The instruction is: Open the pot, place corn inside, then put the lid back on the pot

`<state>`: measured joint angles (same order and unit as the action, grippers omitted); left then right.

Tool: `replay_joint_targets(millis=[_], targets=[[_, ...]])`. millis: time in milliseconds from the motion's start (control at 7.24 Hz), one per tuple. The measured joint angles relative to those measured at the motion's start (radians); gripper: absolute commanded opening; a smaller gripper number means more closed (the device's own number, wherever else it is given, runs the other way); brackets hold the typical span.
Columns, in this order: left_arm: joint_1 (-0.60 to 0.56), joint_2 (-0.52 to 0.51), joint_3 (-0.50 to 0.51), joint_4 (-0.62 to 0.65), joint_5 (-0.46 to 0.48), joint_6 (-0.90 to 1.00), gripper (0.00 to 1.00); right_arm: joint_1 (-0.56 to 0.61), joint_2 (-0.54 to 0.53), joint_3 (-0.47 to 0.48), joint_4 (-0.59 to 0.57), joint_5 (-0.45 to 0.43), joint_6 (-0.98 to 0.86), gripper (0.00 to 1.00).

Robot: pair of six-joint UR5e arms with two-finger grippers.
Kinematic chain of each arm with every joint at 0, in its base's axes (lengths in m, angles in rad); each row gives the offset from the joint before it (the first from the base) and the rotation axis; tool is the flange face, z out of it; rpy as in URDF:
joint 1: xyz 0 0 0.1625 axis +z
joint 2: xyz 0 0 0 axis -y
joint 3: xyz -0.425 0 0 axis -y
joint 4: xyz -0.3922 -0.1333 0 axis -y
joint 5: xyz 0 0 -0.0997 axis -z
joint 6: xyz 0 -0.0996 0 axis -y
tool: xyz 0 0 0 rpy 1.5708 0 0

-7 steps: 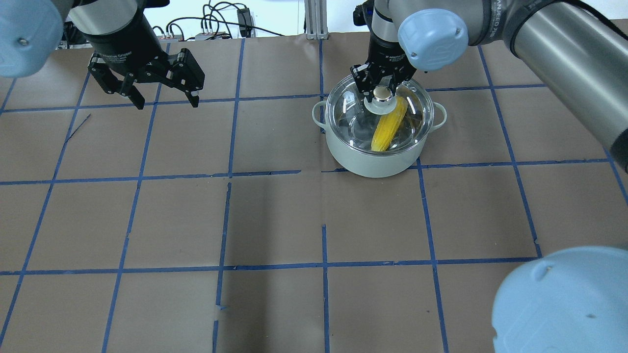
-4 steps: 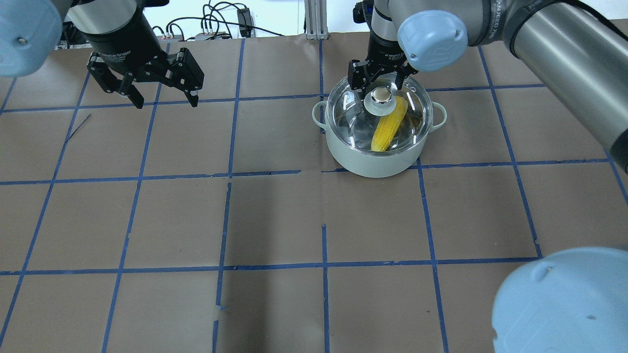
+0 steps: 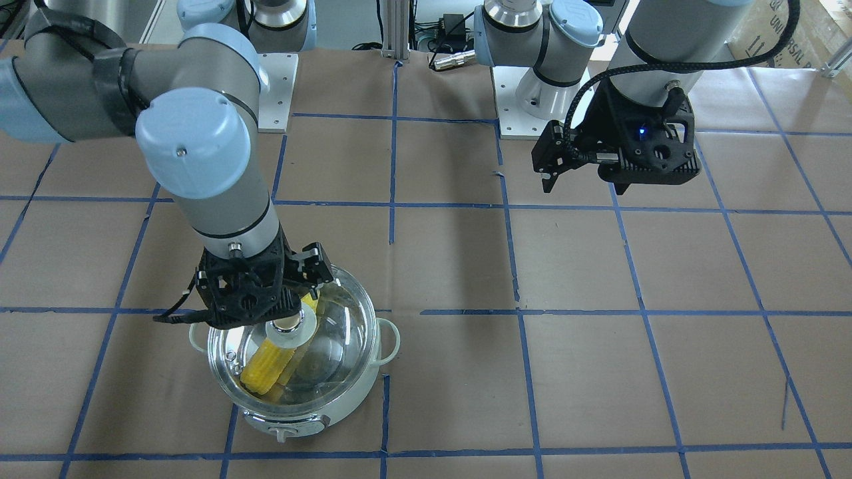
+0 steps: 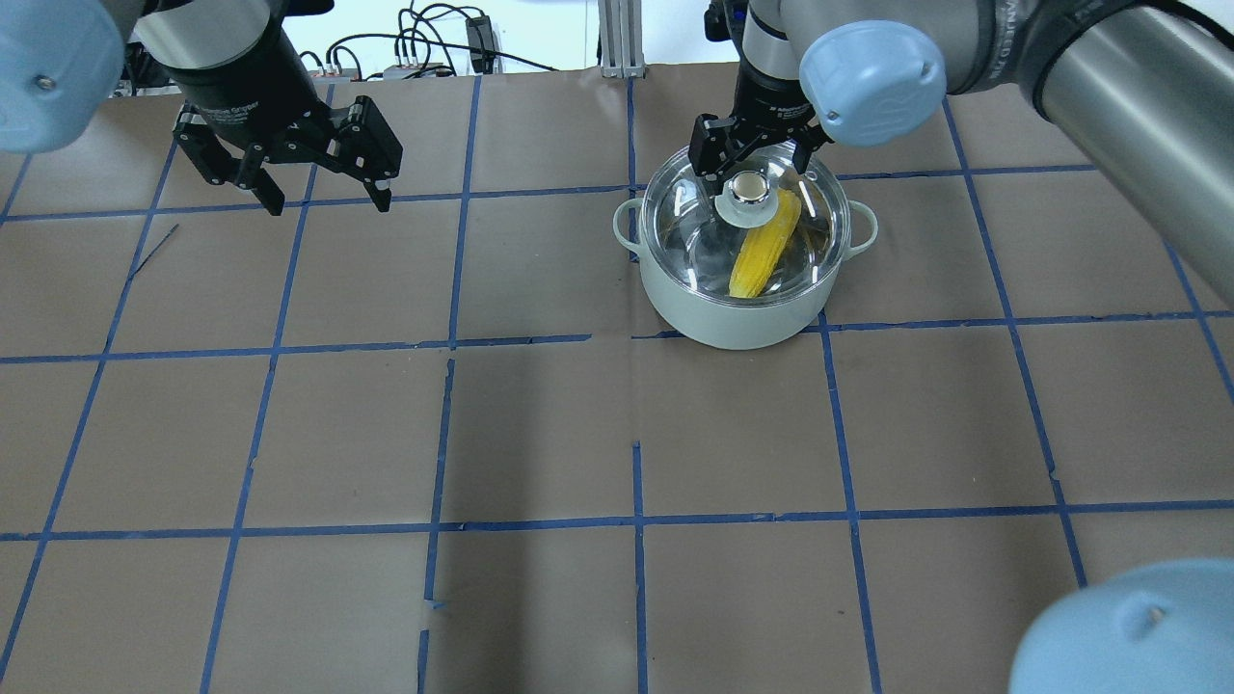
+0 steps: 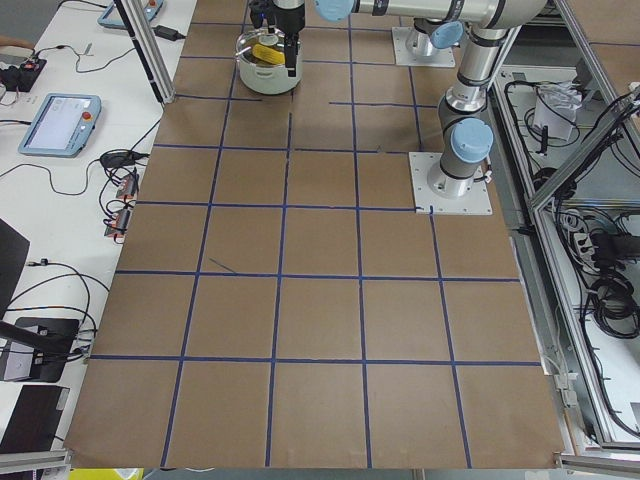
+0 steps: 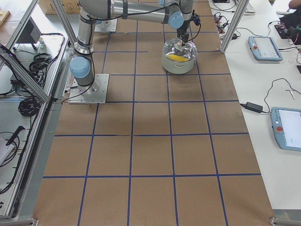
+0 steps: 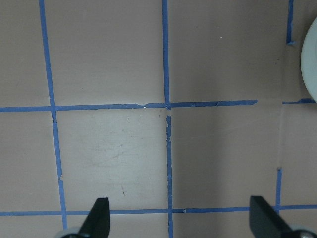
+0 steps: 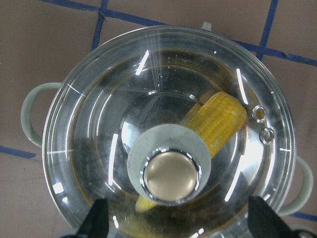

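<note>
Right hand (image 4: 750,162): hung open over the lid's knob (image 8: 171,174), fingers spread wide on either side, gripping nothing.
Lid (image 8: 94,124): sat on the pot (image 4: 733,323), level with the rim all round as far as could be told.
Corn (image 4: 762,251): lay slantwise inside the pot, seen through the glass, its middle under the knob.
Left hand (image 4: 326,193): hung open and empty, well apart from the pot, above bare desk (image 4: 540,434).
Step in hand: judged to be the letting-go of the lid, with corn in and lid on, so almost nothing of the task left.
Next move: called for a straight lift clear of the knob, with no sideways brush that might shift the lid.
Right wrist view: showed the wide gap between fingers and knob, and two small metal fittings near the lid's edge, too small to make out from overhead.
Front-facing view: showed the pot's control dial (image 3: 283,434), hidden from overhead.
Left wrist view: showed only desk between the fingertips.
</note>
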<state>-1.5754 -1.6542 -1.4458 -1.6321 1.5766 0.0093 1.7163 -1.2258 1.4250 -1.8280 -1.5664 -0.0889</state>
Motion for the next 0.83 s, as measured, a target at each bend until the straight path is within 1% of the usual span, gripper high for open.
replay_joint_targets(millis=[276, 415, 691, 829], targets=[[0.000, 0.000, -0.001, 0.000, 0.000, 0.000, 1.00, -0.052, -0.133, 0.101, 0.003, -0.001, -0.005, 0.99], [0.000, 0.000, -0.001, 0.000, 0.000, 0.000, 1.00, -0.084, -0.196, 0.132, 0.019, -0.001, -0.011, 0.99], [0.000, 0.000, -0.001, 0.000, 0.000, 0.001, 1.00, -0.119, -0.295, 0.152, 0.093, -0.002, -0.014, 0.99], [0.000, 0.000, -0.001, 0.000, -0.001, 0.001, 1.00, -0.124, -0.322, 0.153, 0.116, 0.000, -0.012, 0.99]])
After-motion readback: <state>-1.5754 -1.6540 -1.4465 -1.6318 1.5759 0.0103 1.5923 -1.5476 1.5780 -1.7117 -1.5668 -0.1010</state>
